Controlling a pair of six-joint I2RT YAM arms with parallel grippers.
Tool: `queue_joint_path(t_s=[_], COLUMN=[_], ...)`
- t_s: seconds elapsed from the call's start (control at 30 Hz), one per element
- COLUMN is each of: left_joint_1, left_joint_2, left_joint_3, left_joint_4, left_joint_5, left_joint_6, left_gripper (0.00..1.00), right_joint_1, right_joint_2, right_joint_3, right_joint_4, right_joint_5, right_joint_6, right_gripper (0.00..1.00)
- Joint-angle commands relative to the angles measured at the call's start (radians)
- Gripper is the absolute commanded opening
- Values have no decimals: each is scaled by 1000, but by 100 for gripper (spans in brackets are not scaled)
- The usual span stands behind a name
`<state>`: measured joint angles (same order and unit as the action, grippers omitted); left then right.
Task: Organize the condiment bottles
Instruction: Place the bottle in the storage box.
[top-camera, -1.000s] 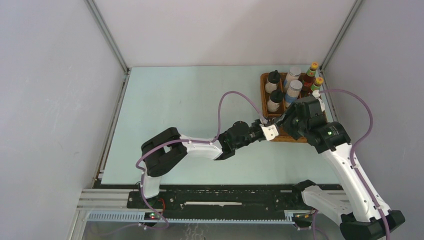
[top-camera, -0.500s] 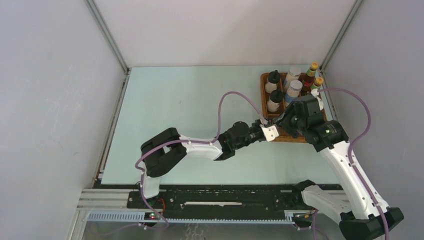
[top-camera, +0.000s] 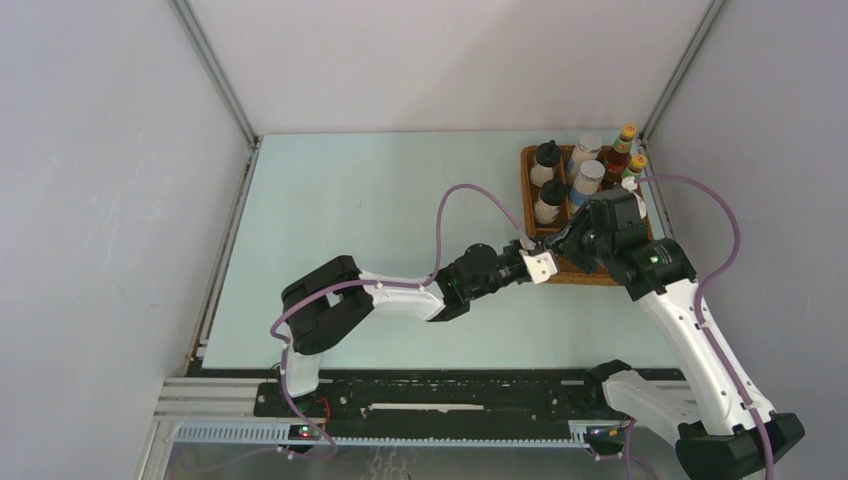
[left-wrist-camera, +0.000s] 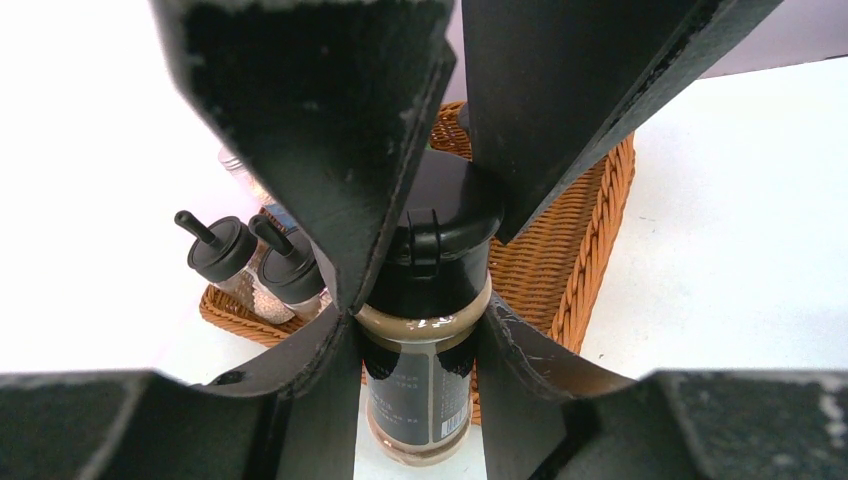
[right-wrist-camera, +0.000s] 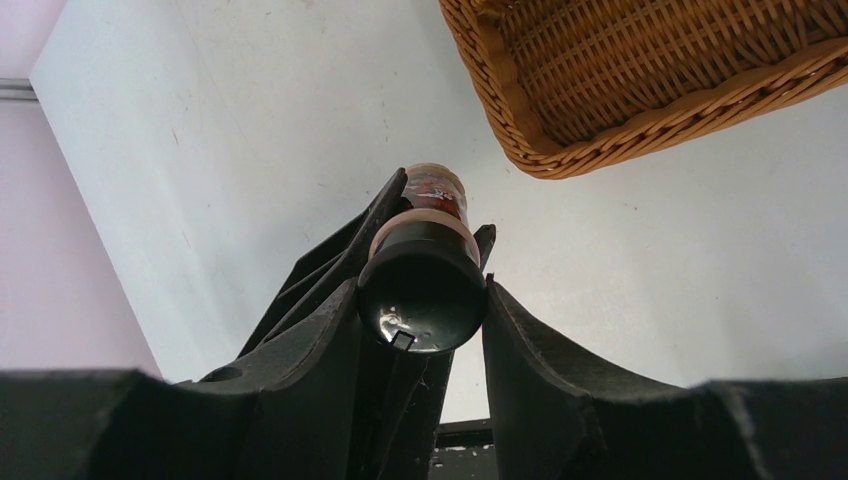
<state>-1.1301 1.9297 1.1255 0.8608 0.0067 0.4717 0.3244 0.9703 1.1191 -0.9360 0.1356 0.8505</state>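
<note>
The tiny dark jar (left-wrist-camera: 425, 390) has a black cap, a dark label and pale brown contents, and it is held by both arms at once. The left gripper (left-wrist-camera: 420, 330) is closed narrowly on the body of the jar just under the cap, one finger pressed on each side. The right gripper (right-wrist-camera: 422, 300) comes from the cap end, and its two fingers lie against the sides of the black cap, so it is clamped on the same jar. In the right wrist view the cap faces the camera and the left fingers show behind it, around the body. The jar is in the air at the near left part of the wicker tray (top-camera: 524, 190), well clear of the table. The other bottles stand upright in the far part of the tray: two black-lidded white jars (top-camera: 547, 157) in the left column, two silver-lidded jars (top-camera: 588, 147) in the middle column, and two red sauce bottles (top-camera: 622, 145) with orange caps at the right. The near part of the tray is hidden under the right arm in the top view.
</note>
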Motion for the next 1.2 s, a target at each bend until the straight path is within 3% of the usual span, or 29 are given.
queue_joint_path(t_s=[0.0, 0.1, 0.27, 0.57, 0.83, 1.03, 1.17], left_joint_1=[-5, -6, -8, -23, -25, -25, -25], left_joint_2=[-69, -70, -67, -52, -57, -61, -61], left_joint_3=[-27, -29, -30, -36, -33, -36, -36], left_joint_4=[92, 95, 100, 147, 129, 123, 119], left_joint_5=[9, 5, -18, -116, -121, -108, -103], left_joint_6=[26, 26, 21, 11, 5, 12, 18], left_gripper=[0, 0, 0, 12, 50, 68, 71], right_joint_1=[-16, -20, -27, -29, -29, -29, -31], right_joint_2=[6, 5, 8, 2, -8, -12, -14], right_joint_3=[-2, -11, -24, -28, -29, -28, -28], right_joint_4=[33, 45, 58, 72, 87, 97, 101], right_joint_5=[20, 12, -15, -27, -34, -41, -43], right_joint_6=[-19, -23, -28, -34, -42, -45, -47], right_gripper=[41, 31, 0, 0, 0, 0, 0])
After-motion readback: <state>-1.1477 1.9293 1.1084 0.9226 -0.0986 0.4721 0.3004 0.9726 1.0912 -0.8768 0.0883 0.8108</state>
